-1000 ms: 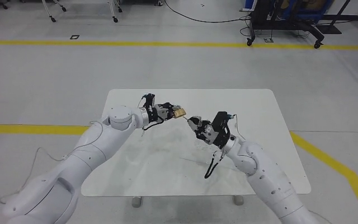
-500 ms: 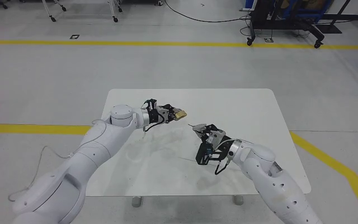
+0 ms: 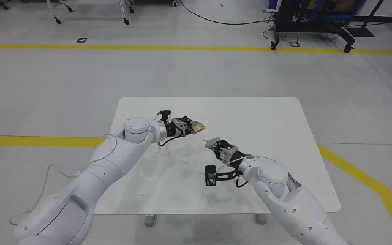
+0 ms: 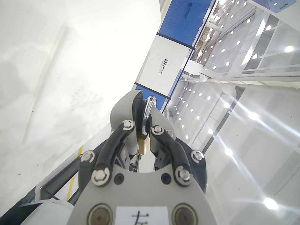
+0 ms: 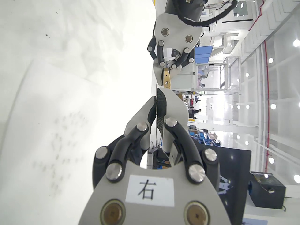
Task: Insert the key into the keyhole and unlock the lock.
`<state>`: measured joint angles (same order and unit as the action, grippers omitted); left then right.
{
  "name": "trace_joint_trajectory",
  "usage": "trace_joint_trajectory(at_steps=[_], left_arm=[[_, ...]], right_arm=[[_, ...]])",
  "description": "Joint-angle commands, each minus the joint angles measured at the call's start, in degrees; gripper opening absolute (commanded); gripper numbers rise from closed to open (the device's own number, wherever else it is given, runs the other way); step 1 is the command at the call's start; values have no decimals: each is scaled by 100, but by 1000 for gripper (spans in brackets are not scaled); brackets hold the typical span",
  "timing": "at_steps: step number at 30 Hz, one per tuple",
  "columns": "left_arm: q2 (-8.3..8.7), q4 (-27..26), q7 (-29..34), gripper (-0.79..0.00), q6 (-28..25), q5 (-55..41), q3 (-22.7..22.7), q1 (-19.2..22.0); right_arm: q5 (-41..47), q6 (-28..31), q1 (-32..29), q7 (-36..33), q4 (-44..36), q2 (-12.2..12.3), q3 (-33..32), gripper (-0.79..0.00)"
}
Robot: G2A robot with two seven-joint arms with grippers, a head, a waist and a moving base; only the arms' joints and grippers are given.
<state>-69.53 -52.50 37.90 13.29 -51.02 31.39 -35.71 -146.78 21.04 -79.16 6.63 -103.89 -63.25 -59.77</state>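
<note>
And the left hand grips the brass lock over the white tabletop; the right hand hangs just beside it, pointing at it, not touching.

The lock is brass-gold with a silver shackle, the table plain white.

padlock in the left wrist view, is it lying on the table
No, the brass padlock is clamped in the left gripper, held off the table.
</note>
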Motion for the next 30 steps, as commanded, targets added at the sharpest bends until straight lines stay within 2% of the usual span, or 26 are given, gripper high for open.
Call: trace_joint_trajectory(at_steps=[1,7,15,19,30], left_arm=[[8,-59,-60,-785,2,69,62,-43],[41,-252,-74,-785,-99,117,316,-206],[70,-447,71,-785,-349,58,672,-425],[78,-559,244,-785,-444,209,755,-505],[52,-692,464,-785,-448,566,907,-609]], right_arm=[[-387,-39,-22,-246,-142,0,87,-785],[-1895,-487,-105,-591,-286,8,518,-785],[-2864,-1107,-208,-1615,-186,-87,847,-785],[-2864,-1213,-234,-1930,-127,-156,947,-785],[-2917,-1083,-129,-2254,-19,-309,1102,-785]])
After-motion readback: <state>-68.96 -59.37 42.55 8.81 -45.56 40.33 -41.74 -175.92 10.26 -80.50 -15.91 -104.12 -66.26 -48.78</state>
